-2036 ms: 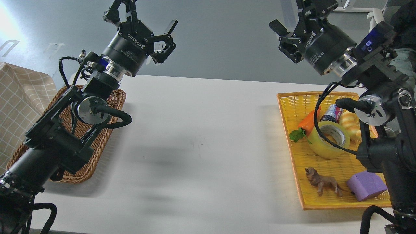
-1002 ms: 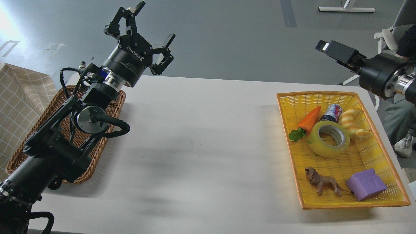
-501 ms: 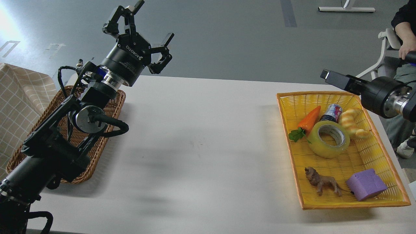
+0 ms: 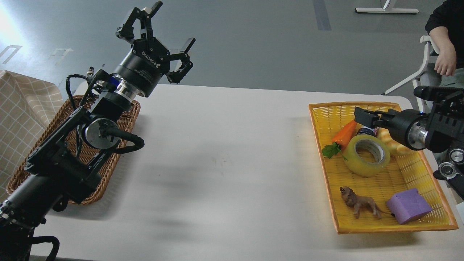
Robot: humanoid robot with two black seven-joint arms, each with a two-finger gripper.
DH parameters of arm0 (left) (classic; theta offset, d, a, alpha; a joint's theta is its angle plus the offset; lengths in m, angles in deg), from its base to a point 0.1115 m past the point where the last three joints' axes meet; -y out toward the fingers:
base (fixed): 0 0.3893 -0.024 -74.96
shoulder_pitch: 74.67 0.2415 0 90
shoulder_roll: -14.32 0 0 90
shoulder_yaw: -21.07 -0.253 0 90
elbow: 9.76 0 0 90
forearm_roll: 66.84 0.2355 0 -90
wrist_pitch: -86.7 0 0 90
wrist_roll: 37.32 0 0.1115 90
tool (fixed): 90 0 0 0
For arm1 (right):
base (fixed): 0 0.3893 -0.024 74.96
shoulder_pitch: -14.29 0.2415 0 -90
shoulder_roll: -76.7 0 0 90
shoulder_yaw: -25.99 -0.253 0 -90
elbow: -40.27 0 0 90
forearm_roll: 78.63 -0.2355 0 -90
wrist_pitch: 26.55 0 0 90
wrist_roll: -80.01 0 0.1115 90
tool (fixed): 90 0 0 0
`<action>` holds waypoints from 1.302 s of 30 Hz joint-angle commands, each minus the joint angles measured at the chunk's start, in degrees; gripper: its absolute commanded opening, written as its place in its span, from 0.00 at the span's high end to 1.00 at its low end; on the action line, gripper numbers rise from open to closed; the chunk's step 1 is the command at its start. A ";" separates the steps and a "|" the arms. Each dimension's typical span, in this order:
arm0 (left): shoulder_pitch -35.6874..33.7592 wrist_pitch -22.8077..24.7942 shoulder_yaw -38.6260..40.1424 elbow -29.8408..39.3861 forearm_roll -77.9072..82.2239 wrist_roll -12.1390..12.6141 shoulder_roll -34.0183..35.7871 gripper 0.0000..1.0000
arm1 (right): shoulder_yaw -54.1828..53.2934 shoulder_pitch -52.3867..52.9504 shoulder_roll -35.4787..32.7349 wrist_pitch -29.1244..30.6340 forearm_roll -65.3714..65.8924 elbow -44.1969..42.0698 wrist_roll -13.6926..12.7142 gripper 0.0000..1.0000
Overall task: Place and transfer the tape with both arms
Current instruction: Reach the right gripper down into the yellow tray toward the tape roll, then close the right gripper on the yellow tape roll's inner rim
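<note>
The tape (image 4: 366,155), a wide yellow translucent roll with a pale core, lies tilted in the yellow tray (image 4: 320,145) at the right. My right gripper (image 4: 363,116) comes in low from the right, just above the tray's far end and just above and behind the tape. It is dark and seen side-on, so its fingers cannot be told apart. My left gripper (image 4: 163,27) is open and empty, raised high beyond the table's far left edge, far from the tape.
The tray also holds a toy carrot (image 4: 344,132), a can (image 4: 369,126), a bread toy (image 4: 395,145), a lion figure (image 4: 359,204) and a purple block (image 4: 407,206). A brown wicker basket (image 4: 121,119) sits under my left arm. A person (image 4: 444,54) sits at the far right.
My right gripper has swung out from high over the tray, then dropped low to the tray's far end near the tape. My left arm has barely moved.
</note>
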 commanded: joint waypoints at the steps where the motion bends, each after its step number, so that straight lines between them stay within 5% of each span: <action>1: 0.00 0.08 0.08 -0.07 -0.01 0.01 -0.14 0.00 | -0.06 -1.78 0.54 -0.01 -0.09 -0.23 -0.32 0.02; 39: 0.61 -0.71 -0.89 -0.69 0.08 0.36 -1.02 0.00 | -0.76 -7.85 0.45 -0.01 -0.26 -7.26 0.38 0.08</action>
